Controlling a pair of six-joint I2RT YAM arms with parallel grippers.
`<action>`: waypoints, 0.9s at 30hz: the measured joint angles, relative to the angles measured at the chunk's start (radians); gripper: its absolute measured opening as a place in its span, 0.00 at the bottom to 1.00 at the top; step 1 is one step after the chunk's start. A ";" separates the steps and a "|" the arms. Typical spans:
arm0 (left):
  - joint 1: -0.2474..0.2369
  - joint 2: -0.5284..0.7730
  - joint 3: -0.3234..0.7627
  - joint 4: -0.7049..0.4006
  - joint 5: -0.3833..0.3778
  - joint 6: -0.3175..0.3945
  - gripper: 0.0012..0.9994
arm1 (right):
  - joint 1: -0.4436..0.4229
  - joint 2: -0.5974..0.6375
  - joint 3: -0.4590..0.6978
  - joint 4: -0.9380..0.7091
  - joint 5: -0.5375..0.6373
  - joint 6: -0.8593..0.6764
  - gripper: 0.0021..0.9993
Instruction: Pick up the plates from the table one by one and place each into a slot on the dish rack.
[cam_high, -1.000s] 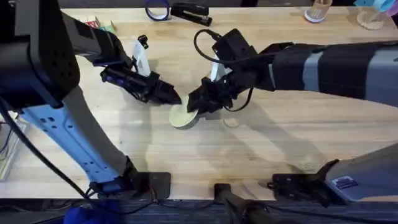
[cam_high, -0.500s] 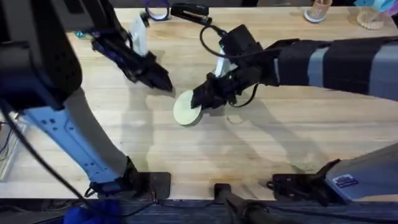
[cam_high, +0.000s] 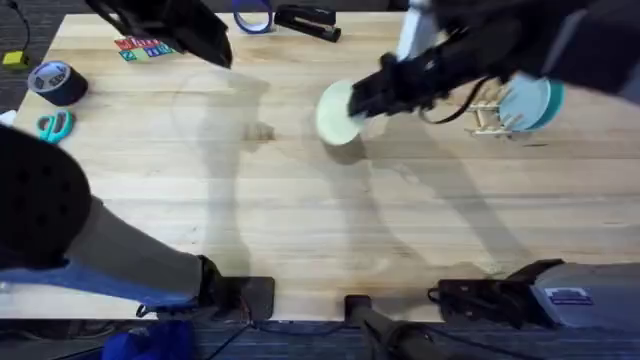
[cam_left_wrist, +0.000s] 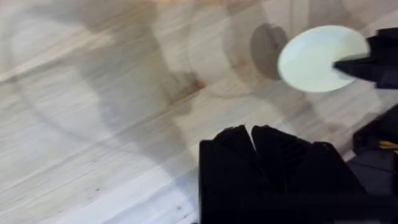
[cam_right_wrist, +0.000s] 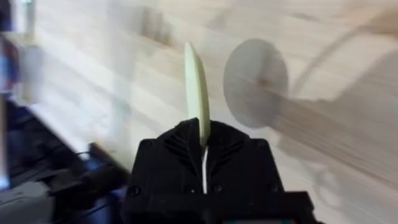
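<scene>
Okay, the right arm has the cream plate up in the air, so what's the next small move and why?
Probably carry it farther right toward the dish rack. The right gripper is shut on the cream plate, held clear of the table, and the blue plate already stands in the rack with slots apparently free beside it.

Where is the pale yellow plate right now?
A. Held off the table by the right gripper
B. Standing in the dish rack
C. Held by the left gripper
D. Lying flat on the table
A: the right gripper pinches the yellow plate by its edge, its shadow falling on the table below.
</scene>
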 joint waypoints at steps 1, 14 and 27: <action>0.000 -0.010 0.016 -0.003 -0.009 -0.004 0.09 | -0.007 -0.013 0.022 -0.038 0.032 -0.024 0.03; 0.000 -0.045 0.070 -0.022 -0.052 -0.025 0.99 | -0.222 -0.149 0.372 -0.432 0.543 -0.283 0.03; 0.000 -0.045 0.070 -0.022 -0.054 -0.025 0.99 | -0.501 -0.180 0.407 -0.469 0.777 -0.539 0.03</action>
